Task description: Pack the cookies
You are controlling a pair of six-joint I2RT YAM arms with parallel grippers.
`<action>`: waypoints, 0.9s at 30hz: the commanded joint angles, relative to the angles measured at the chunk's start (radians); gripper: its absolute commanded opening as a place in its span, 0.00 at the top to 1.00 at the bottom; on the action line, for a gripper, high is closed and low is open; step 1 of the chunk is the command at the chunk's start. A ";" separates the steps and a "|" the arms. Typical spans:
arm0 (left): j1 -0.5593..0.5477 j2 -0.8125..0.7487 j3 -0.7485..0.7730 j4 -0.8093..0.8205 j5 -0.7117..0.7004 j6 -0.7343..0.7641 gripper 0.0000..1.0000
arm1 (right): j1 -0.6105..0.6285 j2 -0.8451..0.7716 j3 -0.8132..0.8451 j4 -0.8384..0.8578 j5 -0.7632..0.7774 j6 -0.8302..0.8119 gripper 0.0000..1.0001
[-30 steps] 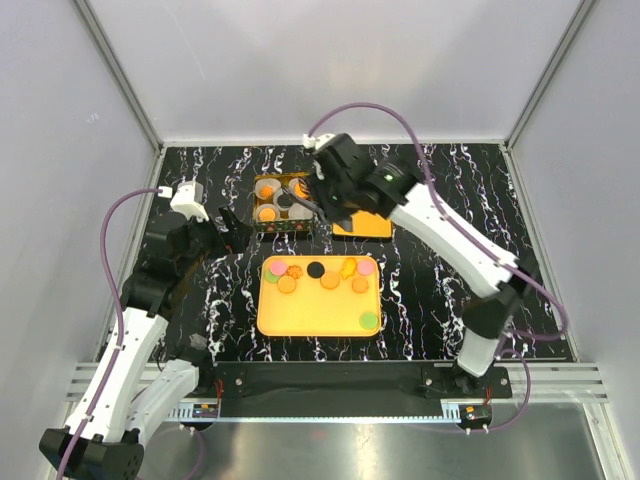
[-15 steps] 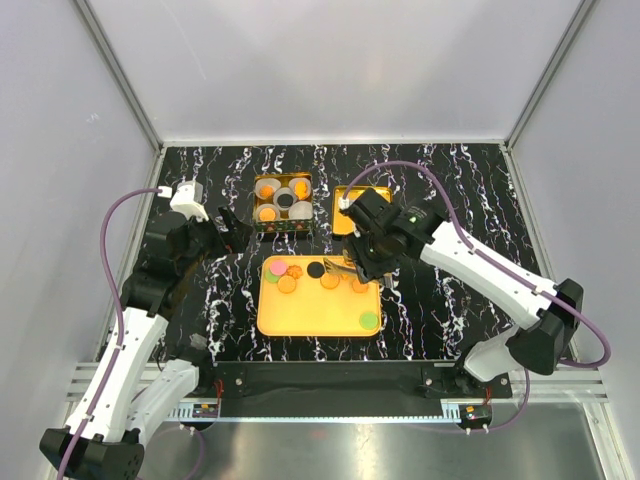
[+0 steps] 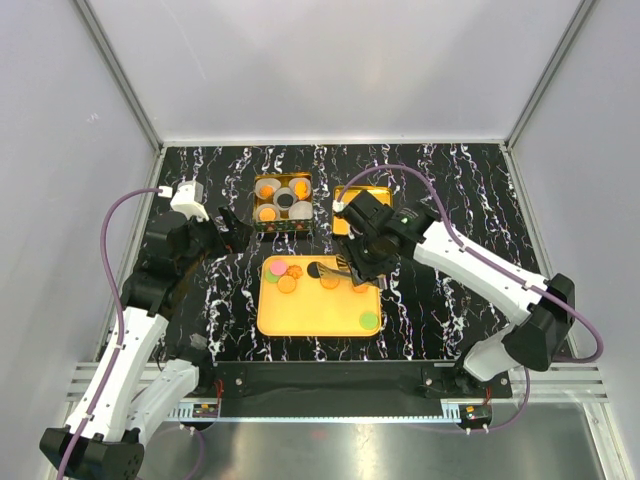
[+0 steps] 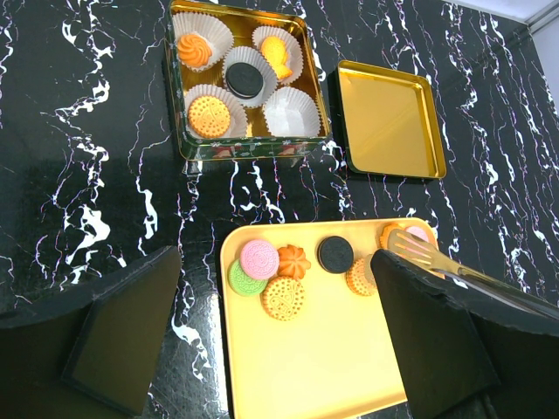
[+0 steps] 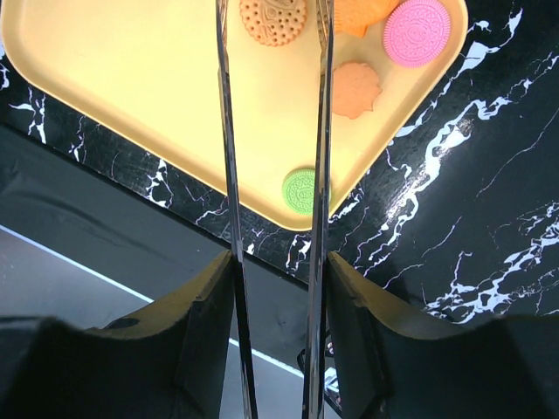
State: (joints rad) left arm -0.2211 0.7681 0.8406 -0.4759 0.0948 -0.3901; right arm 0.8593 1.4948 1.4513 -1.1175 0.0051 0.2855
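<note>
Black marbled table (image 3: 430, 200), yellow tray (image 3: 310, 315) near centre. Gold tin (image 4: 253, 150) behind it, lid (image 4: 389, 122) just right of tin. L gripper (image 3: 230, 231) hovers left of tray, jaws wide apart, nothing btwn them. R gripper (image 5: 275, 279) clamps metal tongs (image 5: 229, 175), tips over tray's back-right cookies. Cookies (image 4: 260, 259): most along tray's back edge, one green at front right, four in tin's paper cups (image 4: 288, 109).
</note>
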 commanded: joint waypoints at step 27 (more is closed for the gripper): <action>0.008 0.000 -0.005 0.056 0.013 0.002 0.01 | 0.076 0.051 -0.023 -0.007 0.047 0.015 0.50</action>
State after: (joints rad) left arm -0.2211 0.7681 0.8402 -0.4759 0.0948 -0.3901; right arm 0.9203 1.5440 1.4071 -1.1065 0.0273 0.2916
